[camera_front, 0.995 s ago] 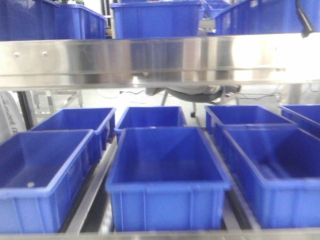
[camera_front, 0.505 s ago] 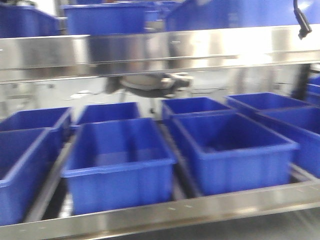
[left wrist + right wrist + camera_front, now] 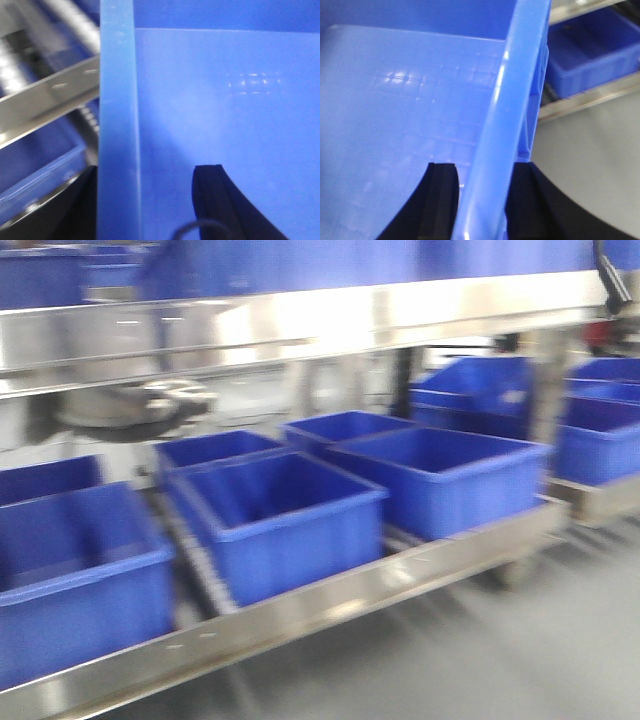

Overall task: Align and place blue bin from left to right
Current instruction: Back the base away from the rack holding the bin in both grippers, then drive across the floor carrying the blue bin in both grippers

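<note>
In both wrist views I hold the blue bin, a bright-blue plastic crate. In the left wrist view its rim [image 3: 118,125] runs upright through the frame. My left gripper [image 3: 150,170] straddles it, one black finger outside and one inside on the wall. In the right wrist view the other rim [image 3: 505,125] slants up, with the smooth inner floor [image 3: 400,100] to its left. My right gripper [image 3: 481,167] is shut on that rim, a finger pressed on each side. The exterior front-facing view shows neither gripper.
The blurred front view shows a steel rack with blue bins [image 3: 275,515] [image 3: 440,480] [image 3: 75,570] behind a metal front rail [image 3: 330,605]. An upper shelf beam [image 3: 300,325] crosses the top. Grey floor [image 3: 480,660] lies at lower right. A second rack with bins [image 3: 590,440] stands at far right.
The front view has swung to the right. The rack and its bins slid left in the frame, and the floor and a second rack came into view on the right.
</note>
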You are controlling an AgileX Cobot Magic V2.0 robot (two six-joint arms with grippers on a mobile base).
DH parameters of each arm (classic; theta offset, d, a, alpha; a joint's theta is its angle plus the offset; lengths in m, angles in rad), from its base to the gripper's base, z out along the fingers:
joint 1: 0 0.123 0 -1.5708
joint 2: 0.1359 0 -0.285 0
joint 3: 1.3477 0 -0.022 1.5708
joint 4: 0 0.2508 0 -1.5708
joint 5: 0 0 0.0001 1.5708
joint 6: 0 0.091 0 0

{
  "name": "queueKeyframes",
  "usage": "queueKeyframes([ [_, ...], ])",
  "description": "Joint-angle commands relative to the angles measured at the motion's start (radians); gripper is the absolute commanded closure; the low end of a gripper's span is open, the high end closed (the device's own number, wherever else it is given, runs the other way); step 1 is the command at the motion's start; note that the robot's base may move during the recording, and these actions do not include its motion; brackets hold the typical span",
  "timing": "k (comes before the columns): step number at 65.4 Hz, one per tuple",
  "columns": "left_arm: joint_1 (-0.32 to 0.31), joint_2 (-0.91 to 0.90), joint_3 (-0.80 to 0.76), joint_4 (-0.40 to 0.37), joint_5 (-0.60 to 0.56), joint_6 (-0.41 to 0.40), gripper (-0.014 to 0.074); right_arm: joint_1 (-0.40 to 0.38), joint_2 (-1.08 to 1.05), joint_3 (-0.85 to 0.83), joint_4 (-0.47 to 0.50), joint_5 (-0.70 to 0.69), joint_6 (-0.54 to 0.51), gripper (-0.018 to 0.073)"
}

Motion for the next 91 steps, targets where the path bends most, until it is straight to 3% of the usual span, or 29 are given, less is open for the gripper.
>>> queueKeyframes([
  [1, -0.025, -0.037, -0.022, -0.099, -0.053, 0.041, 0.0708, -0.002, -0.003, -0.013, -0.031, -0.113, 0.023, 0.0629],
  [91, -0.025, -0.037, -0.022, -0.093, -0.053, 0.041, 0.0708, -0.002, -0.003, -0.013, -0.031, -0.113, 0.023, 0.0629],
])
